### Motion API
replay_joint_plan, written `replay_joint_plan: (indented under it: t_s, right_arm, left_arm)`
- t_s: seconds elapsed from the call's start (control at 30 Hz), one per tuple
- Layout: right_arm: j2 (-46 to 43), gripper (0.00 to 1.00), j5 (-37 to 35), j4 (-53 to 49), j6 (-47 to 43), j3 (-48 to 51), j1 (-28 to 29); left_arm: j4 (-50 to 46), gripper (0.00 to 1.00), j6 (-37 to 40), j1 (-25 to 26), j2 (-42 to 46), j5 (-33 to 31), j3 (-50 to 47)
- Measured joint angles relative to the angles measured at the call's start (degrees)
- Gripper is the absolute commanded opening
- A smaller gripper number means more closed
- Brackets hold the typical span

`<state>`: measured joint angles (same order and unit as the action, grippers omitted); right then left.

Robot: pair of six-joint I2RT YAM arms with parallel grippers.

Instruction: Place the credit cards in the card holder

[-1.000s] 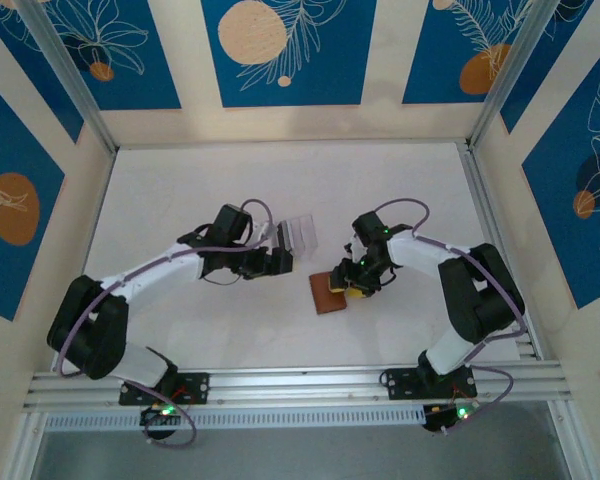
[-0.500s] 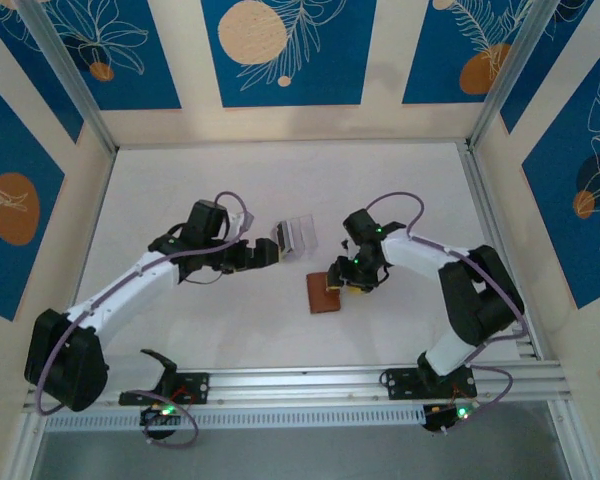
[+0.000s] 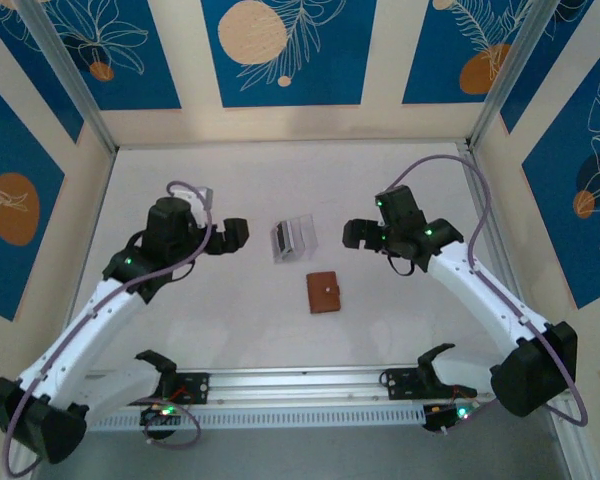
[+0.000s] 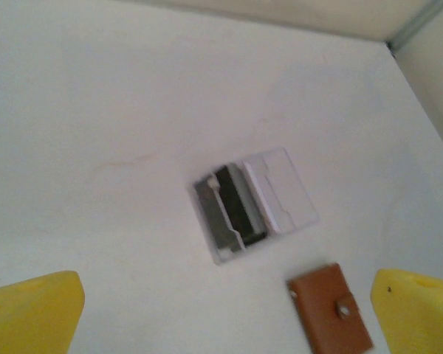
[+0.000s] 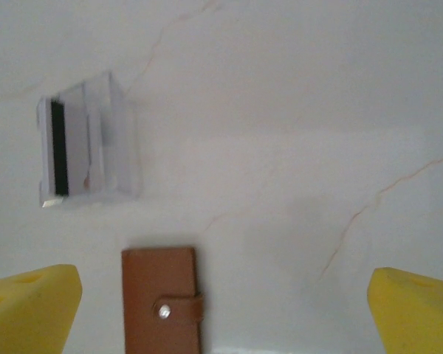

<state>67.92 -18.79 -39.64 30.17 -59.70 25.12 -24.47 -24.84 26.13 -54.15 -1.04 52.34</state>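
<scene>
Judging by how things lie, the job looks finished. The wallet (image 3: 325,293) lies flat on the table (image 3: 180,170), folded shut with its tab snapped down. So I can't tell whether anything is already tucked inside.

Just beyond the wallet, a shade to its left and apart from it, sits the clear stand (image 3: 294,238). The cards (image 4: 230,206) are on edge in the slots at one end of it. I make out a dark one and something grey beside it, but can't count them.

The left gripper (image 3: 232,235) hangs above the table, beyond the wallet and well off to its left. The right gripper (image 3: 357,233) hangs beyond the wallet to its right. Both have their jaws spread wide with nothing between them, and neither touches the wallet or the stand.

By my reckoning nothing of it is left but moving the arms away. The snap can stay fastened and the wallet shut. No more cards need to be drawn from the stand and slid into a pocket.
</scene>
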Motion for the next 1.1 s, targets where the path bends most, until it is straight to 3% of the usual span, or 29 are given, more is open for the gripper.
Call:
replay_joint_plan:
  t_s: [0.17,0.33,0.57,0.8,1.1]
  right_arm:
    - [-2.12,0.99,-6.43,5.29,-0.37,1.77,-3.85]
    - [-9.7,0.99,-0.26,22.82,-3.1,15.17,-12.55]
    - [-8.7,0.99,0.37,42.53,-11.72,31.87,-13.62]
    - [-9.38,0.99,0.9,52.13,-14.84,36.94,-18.43]
    - [-10.47,0.99,3.04,59.78,-19.39,43.04,-21.44]
  left_arm:
    - [6.45,1.0,2.25,-0.04,5.38,-11.28,-10.34]
    - [14.12,1.0,5.53,-0.04,6.82,-22.75,-18.6]
    - [29.0,1.0,11.41,-0.09,6.95,-36.89,-30.93]
    - [42.45,0.99,18.91,-1.18,-1.73,-39.39,-33.33]
    - [45.07,0.99,24.0,-2.21,-5.81,-38.01,-30.88]
